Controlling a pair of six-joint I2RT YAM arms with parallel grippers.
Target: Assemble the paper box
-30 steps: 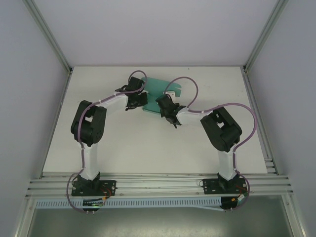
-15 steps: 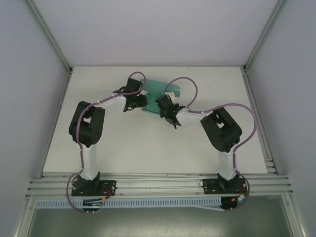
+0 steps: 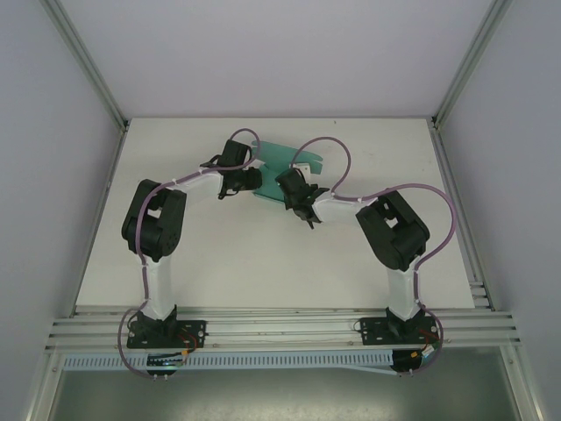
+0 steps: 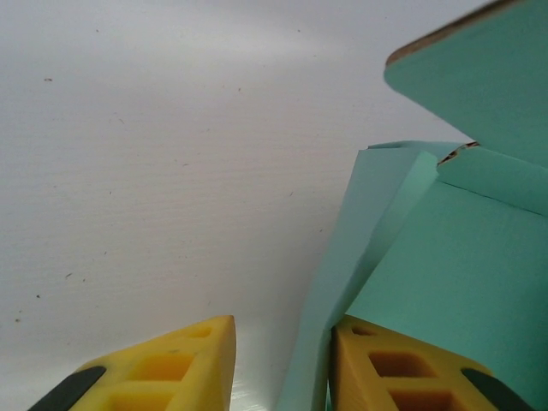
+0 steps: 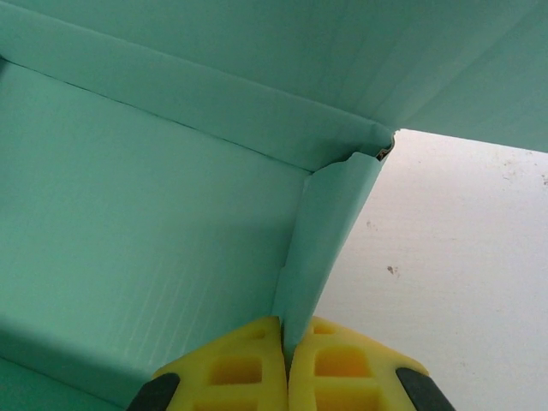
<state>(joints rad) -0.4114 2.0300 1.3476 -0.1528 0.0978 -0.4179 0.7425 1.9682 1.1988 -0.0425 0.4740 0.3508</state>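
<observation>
Paper box (image 5: 128, 214): right fingers (image 5: 231, 364) pinch flap (image 5: 330, 231), left fingers (image 4: 171, 368) parted.

Teal-green paper box (image 3: 279, 158), thin card, partly folded, side flaps raised, far-centre of white table (image 3: 219, 263)

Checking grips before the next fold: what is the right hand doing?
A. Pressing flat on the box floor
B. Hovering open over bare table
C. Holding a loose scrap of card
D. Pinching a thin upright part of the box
D: in the right wrist view, the right hand has its fingers shut on an upright wall of the box.
</observation>
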